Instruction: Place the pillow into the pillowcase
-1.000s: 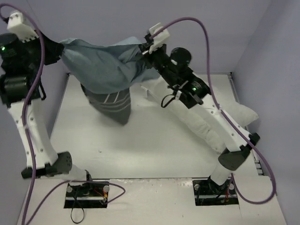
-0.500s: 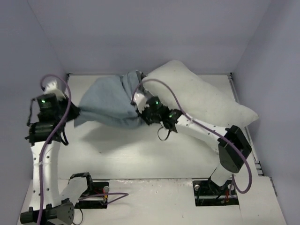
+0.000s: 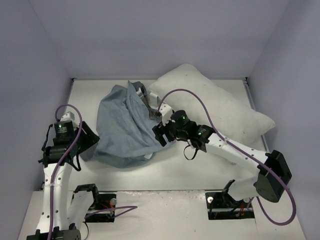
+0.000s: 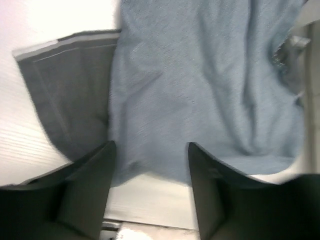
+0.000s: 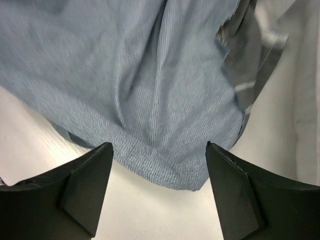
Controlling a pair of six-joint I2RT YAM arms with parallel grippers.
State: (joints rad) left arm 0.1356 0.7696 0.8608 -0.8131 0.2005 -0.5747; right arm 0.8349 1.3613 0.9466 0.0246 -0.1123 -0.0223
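The pillowcase [image 3: 125, 132] lay crumpled, the pillow [image 3: 215, 102] at its 2 o'clock; left pincer [image 4: 150, 147] and right pincer [image 5: 158, 146] hung released above it.

From above, the pillowcase [image 3: 122, 130] and my right arm [image 3: 235, 150] hide the pillow's [image 3: 220, 102] left end and part of its near edge; I cannot find its tag. In my wrist views the pillowcase runs past the edges. My left gripper [image 4: 150, 190] and right gripper [image 5: 157, 190] are cut off at the bottom, showing only 2 finger ends each.
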